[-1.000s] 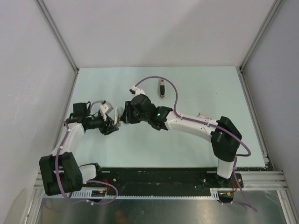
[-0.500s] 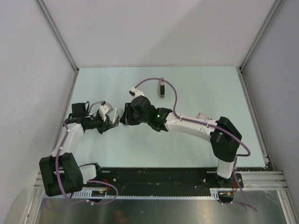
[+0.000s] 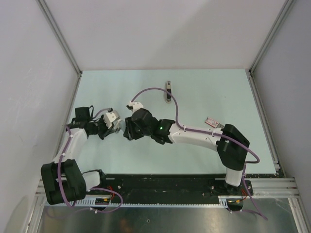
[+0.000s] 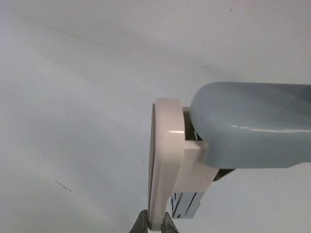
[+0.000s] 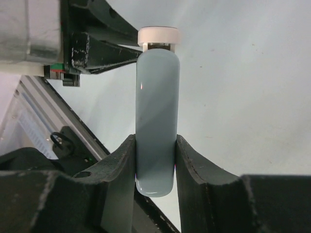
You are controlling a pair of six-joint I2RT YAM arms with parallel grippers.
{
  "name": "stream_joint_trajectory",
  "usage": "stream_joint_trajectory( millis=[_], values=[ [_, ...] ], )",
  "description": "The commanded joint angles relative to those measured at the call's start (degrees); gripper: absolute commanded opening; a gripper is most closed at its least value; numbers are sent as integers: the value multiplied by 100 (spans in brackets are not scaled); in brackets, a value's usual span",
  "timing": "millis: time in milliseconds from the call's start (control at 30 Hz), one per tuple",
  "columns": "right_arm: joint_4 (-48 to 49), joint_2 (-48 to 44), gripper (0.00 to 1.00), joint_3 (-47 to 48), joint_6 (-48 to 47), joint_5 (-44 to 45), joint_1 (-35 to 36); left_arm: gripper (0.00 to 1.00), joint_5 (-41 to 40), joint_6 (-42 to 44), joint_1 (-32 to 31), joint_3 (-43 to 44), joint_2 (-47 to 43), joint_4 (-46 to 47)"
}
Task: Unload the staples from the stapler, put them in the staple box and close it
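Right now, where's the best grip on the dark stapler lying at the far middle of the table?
Probably best: take the stapler at mid-length, across its narrow width, from straight above. It lies flat, long axis running near to far, so fingers closing left-right meet its long parallel sides.

You've swung the right gripper nearer, carrying the pale blue bar it clamps (its cream end piece pinched by the left gripper, which has barely shifted). The purple cable now crosses the stapler's middle, and the right forearm has dropped nearer, uncovering the pink-and-white box.
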Motion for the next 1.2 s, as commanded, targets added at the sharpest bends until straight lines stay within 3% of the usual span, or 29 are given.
stream_joint_trajectory(
  millis=[0,467,733,800,1000,1167],
  values=[
    [179,36,0,-133,-789,-92,419,6,-352,534,-18,277,-18,374],
    [581,85,0,-649,-1764,885,1077,4,-986,164,-152,-366,-814,2189],
    [689,119,0,-784,-1731,1038,1105,5,-1137,-34,-378,-435,-972,2378],
    [959,123,0,-781,-1760,1105,1087,7,-960,-368,-475,-398,-1005,2197],
    [1624,-23,0,-685,-1542,1184,646,27,444,-1481,-662,-111,-889,1115],
    [1640,-141,0,-614,-1577,1203,267,39,1369,-1837,-672,-32,-924,481]
  ],
)
